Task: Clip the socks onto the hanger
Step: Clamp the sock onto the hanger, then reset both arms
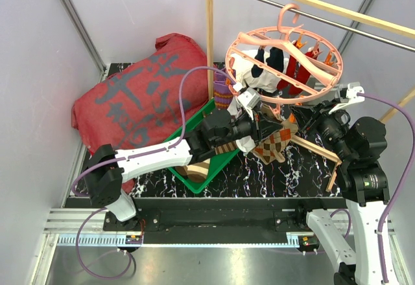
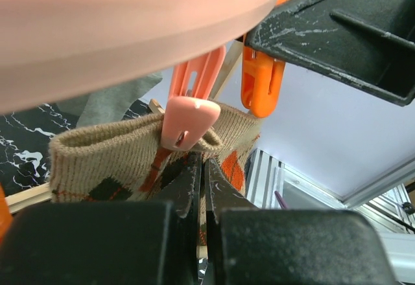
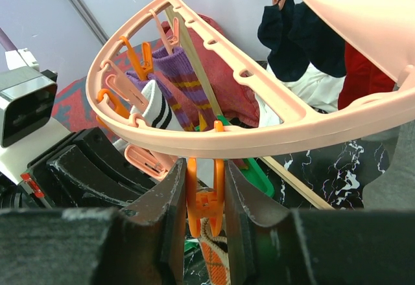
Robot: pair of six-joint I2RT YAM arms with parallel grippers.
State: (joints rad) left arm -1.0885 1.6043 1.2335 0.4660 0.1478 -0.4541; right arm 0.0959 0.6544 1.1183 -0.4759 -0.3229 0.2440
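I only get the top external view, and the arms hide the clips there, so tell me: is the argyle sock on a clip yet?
Observer: The left wrist view shows a pink clip over the cuff edge of the argyle sock, apparently biting it.
Operator: Where is the left arm holding?
Observer: The left gripper is pinched shut on the cuff just below that clip.
Operator: And the right?
Observer: In the right wrist view, the right gripper has a finger on each side of an orange clip under the hanger, with sock fabric showing just below it.
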